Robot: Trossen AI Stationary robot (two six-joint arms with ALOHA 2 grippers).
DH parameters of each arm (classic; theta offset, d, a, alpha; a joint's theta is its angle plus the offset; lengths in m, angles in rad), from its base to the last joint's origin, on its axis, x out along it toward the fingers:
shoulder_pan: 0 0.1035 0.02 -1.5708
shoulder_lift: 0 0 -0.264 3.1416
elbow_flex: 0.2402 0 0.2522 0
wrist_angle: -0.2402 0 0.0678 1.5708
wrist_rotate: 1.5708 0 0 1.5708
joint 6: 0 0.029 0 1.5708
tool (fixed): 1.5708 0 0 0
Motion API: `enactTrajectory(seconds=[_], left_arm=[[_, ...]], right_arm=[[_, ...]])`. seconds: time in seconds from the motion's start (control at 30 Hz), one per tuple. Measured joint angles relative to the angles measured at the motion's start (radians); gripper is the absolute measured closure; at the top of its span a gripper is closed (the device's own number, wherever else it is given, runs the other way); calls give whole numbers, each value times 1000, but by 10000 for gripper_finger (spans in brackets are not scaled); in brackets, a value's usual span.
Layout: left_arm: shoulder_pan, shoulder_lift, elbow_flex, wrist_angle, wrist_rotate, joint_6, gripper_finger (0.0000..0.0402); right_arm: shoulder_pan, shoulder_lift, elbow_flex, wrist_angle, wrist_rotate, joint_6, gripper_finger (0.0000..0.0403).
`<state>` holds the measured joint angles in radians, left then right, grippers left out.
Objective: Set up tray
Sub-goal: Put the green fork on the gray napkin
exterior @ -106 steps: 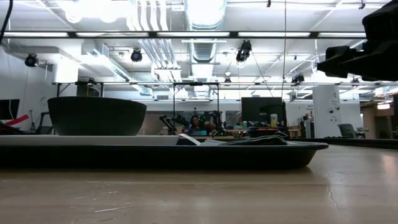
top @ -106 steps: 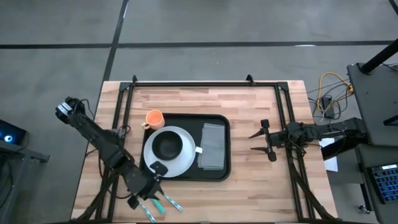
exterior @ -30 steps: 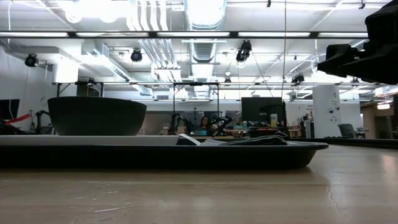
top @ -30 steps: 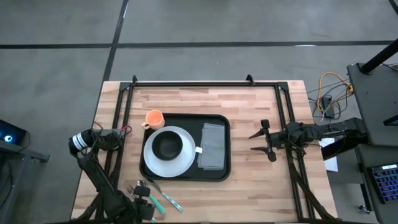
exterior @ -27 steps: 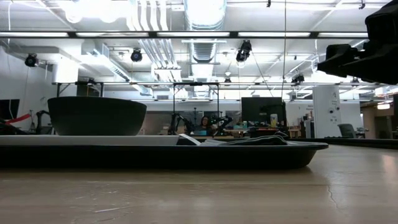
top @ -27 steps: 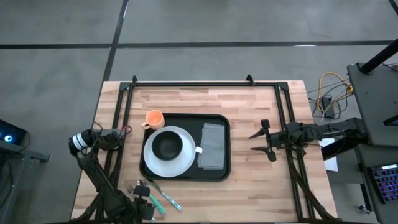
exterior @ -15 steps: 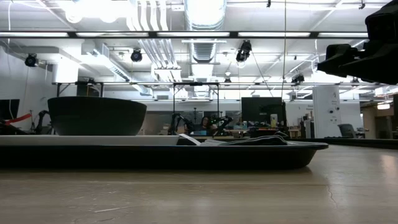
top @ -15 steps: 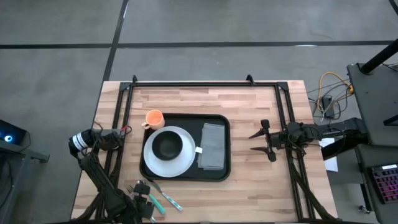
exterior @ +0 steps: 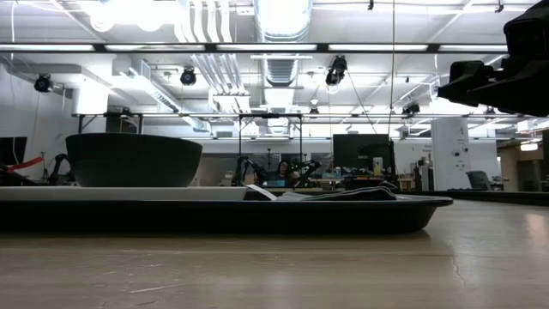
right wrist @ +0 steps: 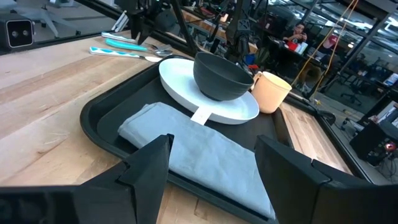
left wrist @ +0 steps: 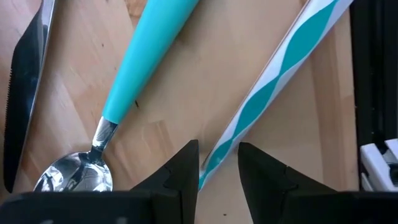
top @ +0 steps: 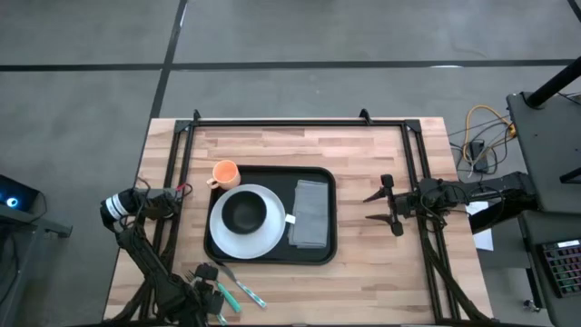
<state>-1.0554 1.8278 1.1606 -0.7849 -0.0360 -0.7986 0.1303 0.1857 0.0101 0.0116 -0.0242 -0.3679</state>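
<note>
The tray [top: 270, 215] sits mid-table, already holding plate, bowl and napkin [top: 310, 213]. The step in hand looks like fetching cutlery: below the tray's near-left corner, the left gripper [left wrist: 218, 163] straddles a striped teal-and-white handle [left wrist: 273, 91], fingers apart — not yet closed. Next, probably squeeze and lift. The right gripper [top: 382, 204] waits right of the tray, fingers spread. No readable writing.

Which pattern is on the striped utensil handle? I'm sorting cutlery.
Teal and white twisting stripes on the handle, clearest in the left wrist view.
</note>
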Motion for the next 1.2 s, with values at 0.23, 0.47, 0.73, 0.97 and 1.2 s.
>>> enactTrajectory(seconds=[0.23,0.47,0.73,0.97,1.2], left_arm=[[0,-2,-11,8,0,0,309],[2,-2,-13,4,-2,0,355],[3,-3,-13,7,29,0,391],[1,-16,-14,17,79,4,397],[3,-17,-14,15,70,48,397]], right_arm=[[0,0,0,0,0,-2,179],[0,0,0,0,0,-2,179],[0,0,0,0,0,-2,179],[0,0,0,0,0,-2,179],[0,0,0,0,0,-2,179]])
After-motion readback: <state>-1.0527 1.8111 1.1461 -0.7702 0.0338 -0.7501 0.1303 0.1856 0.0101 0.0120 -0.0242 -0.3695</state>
